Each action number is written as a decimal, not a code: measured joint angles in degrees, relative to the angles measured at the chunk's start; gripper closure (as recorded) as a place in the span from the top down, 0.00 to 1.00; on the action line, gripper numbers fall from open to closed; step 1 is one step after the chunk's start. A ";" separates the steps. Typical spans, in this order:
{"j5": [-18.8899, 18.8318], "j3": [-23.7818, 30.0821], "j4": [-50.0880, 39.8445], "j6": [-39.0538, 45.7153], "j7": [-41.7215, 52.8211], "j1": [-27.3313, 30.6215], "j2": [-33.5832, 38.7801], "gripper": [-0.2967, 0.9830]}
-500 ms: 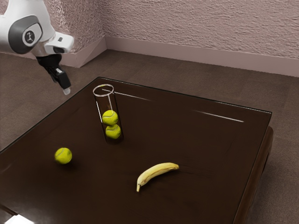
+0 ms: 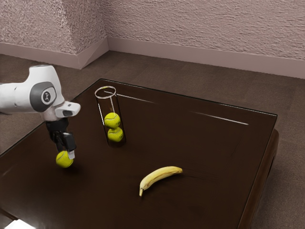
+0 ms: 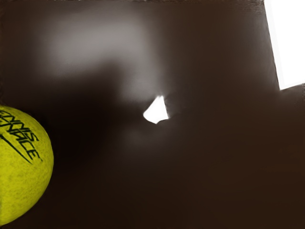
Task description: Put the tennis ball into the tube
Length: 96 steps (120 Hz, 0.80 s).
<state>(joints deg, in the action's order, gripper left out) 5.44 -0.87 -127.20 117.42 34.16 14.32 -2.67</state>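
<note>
At the exterior view's left, a white patch is cut off by the lower edge. The loose tennis ball is on the table, partly hidden by the gripper, whose grip I cannot tell. Rightward, the upright clear tube holds two balls; then comes a banana. The wrist view crops the loose ball but adds its black lettering.

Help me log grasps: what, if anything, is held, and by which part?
It cannot be told whether the black gripper holds the round yellow-green tennis ball beside it.
</note>
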 joint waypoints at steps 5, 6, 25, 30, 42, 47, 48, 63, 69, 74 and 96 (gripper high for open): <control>0.77 0.00 -0.38 1.42 -0.06 1.20 -0.72 0.77; 0.88 0.00 -0.43 1.68 -0.07 1.48 -0.83 0.77; 1.54 0.11 -0.10 7.30 -0.23 5.30 -4.18 0.77; 1.60 0.15 0.28 8.77 -0.27 5.19 -5.47 0.77; 1.74 0.16 1.14 11.86 -0.33 5.74 -9.01 0.77; 1.78 0.16 1.36 12.90 -0.35 6.12 -9.90 0.77; 1.78 0.16 1.40 13.09 -0.35 6.16 -10.07 0.77; 1.91 0.23 1.90 15.30 -0.32 6.79 -12.02 0.77; 1.96 0.25 1.65 15.72 -0.31 6.95 -11.94 0.76; 2.03 0.29 1.25 15.96 -0.33 7.01 -11.66 0.73; 2.46 0.89 0.47 16.68 -0.42 6.98 -11.20 0.62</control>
<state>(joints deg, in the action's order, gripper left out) 7.90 0.02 -126.73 134.11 33.75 21.30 -13.87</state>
